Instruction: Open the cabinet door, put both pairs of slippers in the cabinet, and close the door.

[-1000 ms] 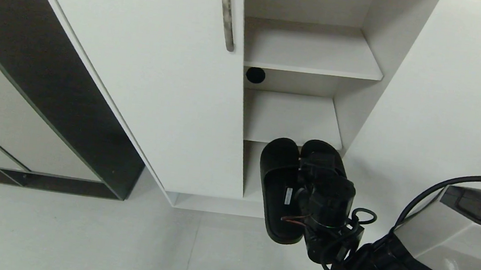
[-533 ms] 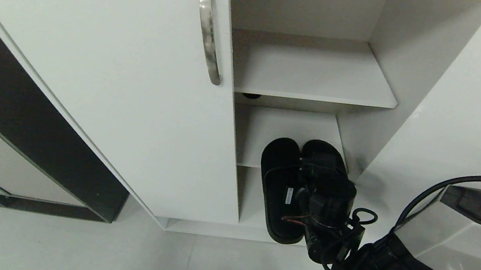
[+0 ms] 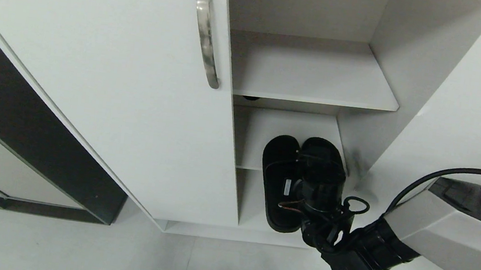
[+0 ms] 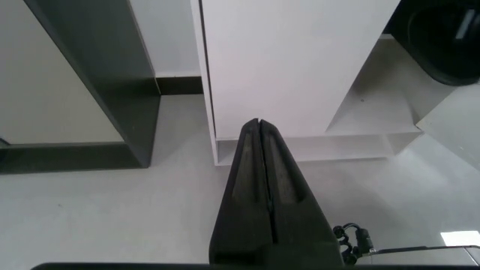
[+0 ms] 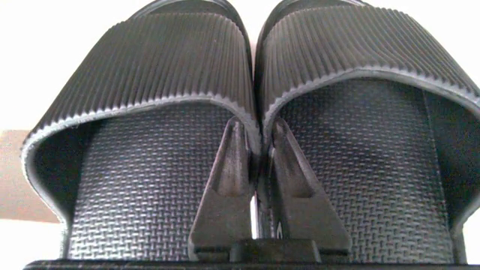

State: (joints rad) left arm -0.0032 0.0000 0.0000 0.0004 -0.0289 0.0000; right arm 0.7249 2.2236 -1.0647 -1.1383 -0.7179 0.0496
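The right gripper (image 5: 259,141) pinches the black slippers (image 3: 281,180) by their touching inner strap edges; the left gripper (image 4: 259,129) hangs pressed together, empty.

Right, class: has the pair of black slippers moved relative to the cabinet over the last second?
Yes. The black slippers, held by the right gripper, have come closer to the cabinet; their toes now overlap its middle shelf further.
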